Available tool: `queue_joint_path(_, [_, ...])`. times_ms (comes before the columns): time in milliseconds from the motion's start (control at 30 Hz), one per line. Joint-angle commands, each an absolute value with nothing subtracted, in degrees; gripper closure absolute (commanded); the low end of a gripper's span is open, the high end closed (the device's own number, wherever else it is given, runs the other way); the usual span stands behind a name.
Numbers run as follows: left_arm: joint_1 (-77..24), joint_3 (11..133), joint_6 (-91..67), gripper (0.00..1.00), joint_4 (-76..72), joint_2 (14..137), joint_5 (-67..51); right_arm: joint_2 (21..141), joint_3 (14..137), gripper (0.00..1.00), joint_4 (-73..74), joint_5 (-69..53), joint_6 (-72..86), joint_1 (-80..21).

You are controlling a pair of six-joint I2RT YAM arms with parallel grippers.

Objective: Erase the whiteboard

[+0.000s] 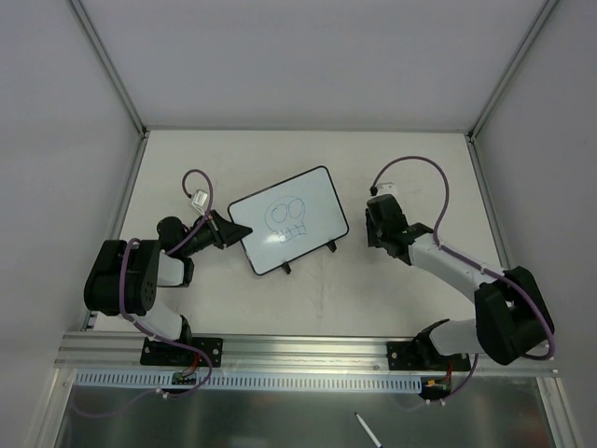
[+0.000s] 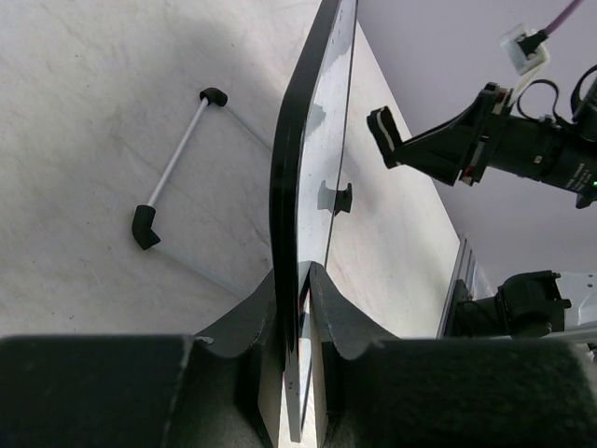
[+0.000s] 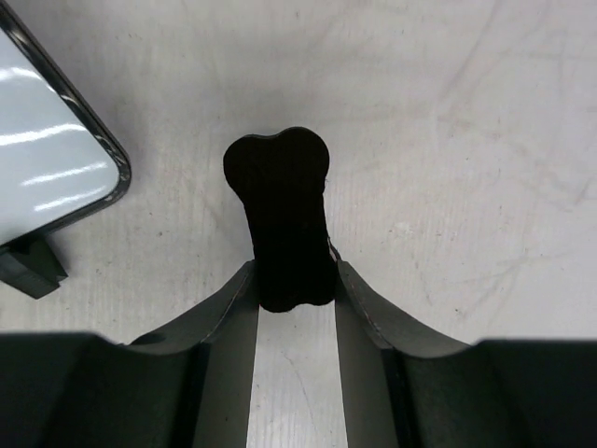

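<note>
The whiteboard [image 1: 289, 219] has a black frame and a dark skull-like drawing, and it stands tilted mid-table on small black feet [image 1: 287, 269]. My left gripper [image 1: 233, 231] is shut on its left edge. In the left wrist view the whiteboard [image 2: 291, 159] shows edge-on between the jaws of the left gripper [image 2: 298, 280]. My right gripper [image 1: 378, 229] is just right of the board, apart from it. In the right wrist view the right gripper [image 3: 291, 280] is shut on a small black eraser block [image 3: 280, 210] just above the table. The board's corner [image 3: 56, 159] shows at the left.
A thin metal rod with black end caps [image 2: 175, 157] lies on the table beside the board, seemingly its stand. Grey walls and aluminium posts [image 1: 112, 65] enclose the white table. The aluminium base rail [image 1: 298, 347] runs along the near edge. A pen [image 1: 368, 431] lies below it.
</note>
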State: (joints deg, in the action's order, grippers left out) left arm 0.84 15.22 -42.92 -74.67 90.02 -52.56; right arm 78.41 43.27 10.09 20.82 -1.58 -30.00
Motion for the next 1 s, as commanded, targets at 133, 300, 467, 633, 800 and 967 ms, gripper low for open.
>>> queue_joint_path(133, [1.6,16.6,-42.9,1.00,-87.6,92.2,-53.8,67.3,42.9,1.00,3.7,18.4,-3.0,-30.0])
queue_joint_path(300, [1.6,16.3,-42.8,1.00,-87.6,91.8,-53.4,66.1,46.9,1.00,0.5,11.7,-5.2,-30.1])
queue_joint_path(467, [1.7,16.0,-42.8,1.00,-87.6,91.6,-53.4,72.5,52.4,1.00,-1.5,6.1,-8.0,-31.7])
queue_joint_path(633, [1.7,16.0,-42.8,1.00,-87.6,91.8,-53.2,76.6,51.9,1.00,-11.1,4.7,-11.2,-36.1])
queue_joint_path(800, [1.7,16.2,-43.1,1.00,-87.6,91.9,-53.3,79.8,49.4,1.00,-20.3,5.5,-12.9,-41.8])
queue_joint_path(967, [1.7,16.1,-43.1,1.00,-87.6,91.8,-53.3,82.2,49.9,1.00,-24.9,8.0,-15.9,-47.4])
